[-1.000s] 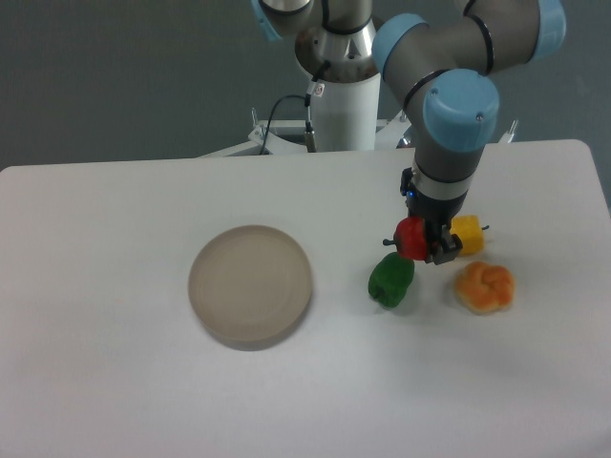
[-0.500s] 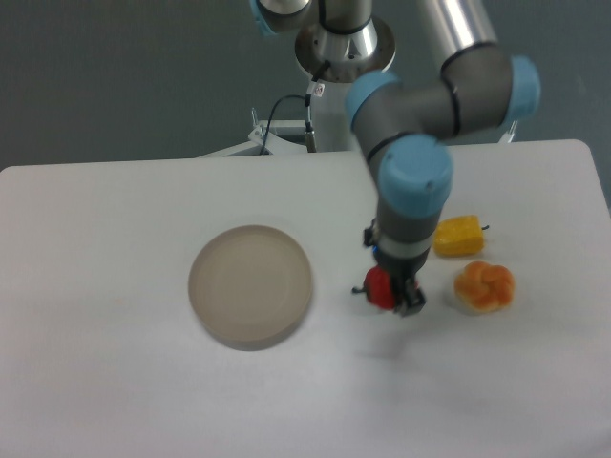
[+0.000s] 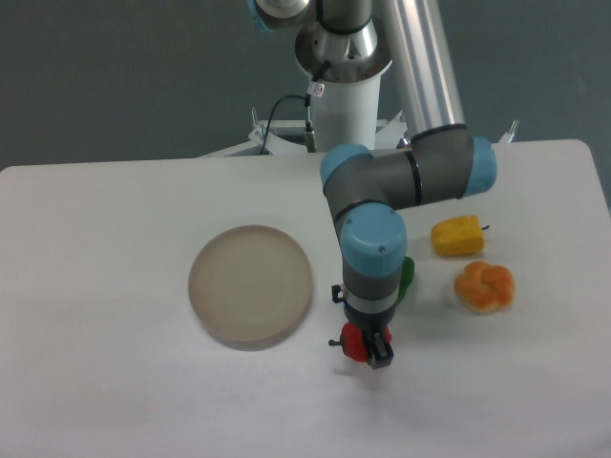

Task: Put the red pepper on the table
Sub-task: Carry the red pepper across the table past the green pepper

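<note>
The UR5e arm reaches down from the top centre of the frame, folds at a blue-capped elbow at right of centre, and points its wrist straight down. The gripper sits low at centre, fingers clamped on the red pepper.

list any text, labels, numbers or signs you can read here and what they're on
No text can be read in this view.
Small white tag at the arm's base: there are dark marks on it, too small and blurred to read.
Red pepper, green pepper, yellow pepper, plate, table and gripper: no print visible.
</note>
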